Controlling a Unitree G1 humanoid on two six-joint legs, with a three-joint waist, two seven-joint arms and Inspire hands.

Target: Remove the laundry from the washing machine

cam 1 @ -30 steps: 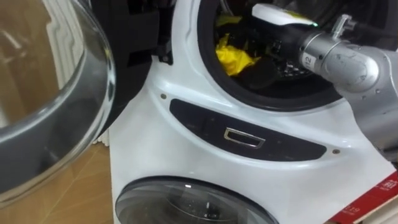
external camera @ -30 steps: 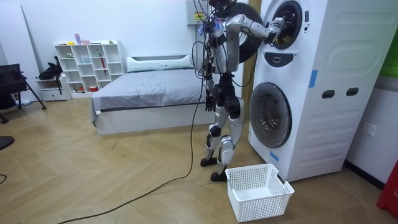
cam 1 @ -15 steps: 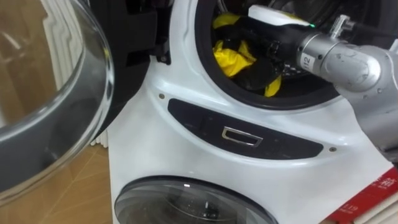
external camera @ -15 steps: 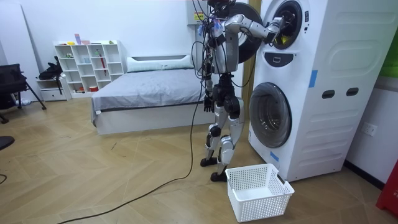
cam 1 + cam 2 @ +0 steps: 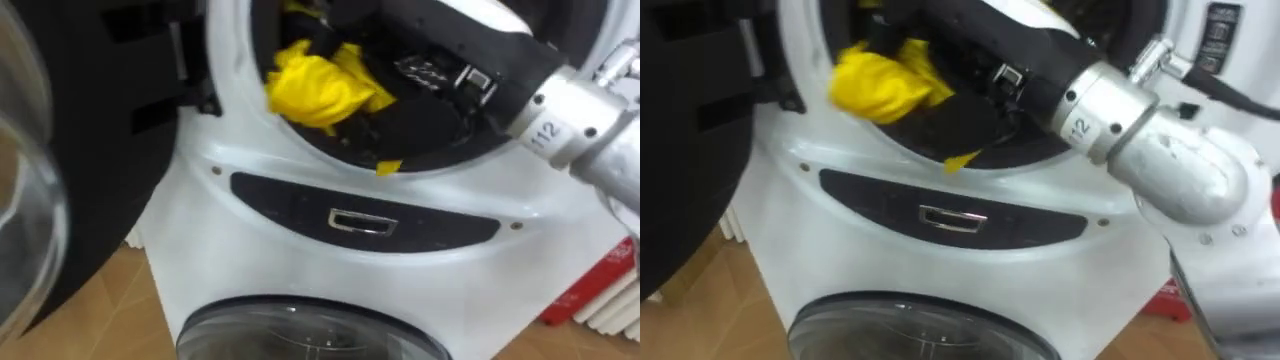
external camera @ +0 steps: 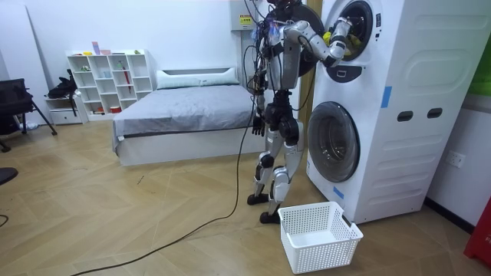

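Yellow cloth (image 5: 310, 85) now drawn to drum rim of washer (image 5: 300, 270) w/ right hand (image 5: 415, 60), fingers hidden, grip can't tell: pull-out under way.

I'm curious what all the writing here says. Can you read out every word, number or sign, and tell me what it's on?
Silver cuff on the right arm: dark digits, 112.
Dark label on the washing machine: white print, too small.
Red thing beside the machine: nothing legible.
Yellow sign on the wall: too small.
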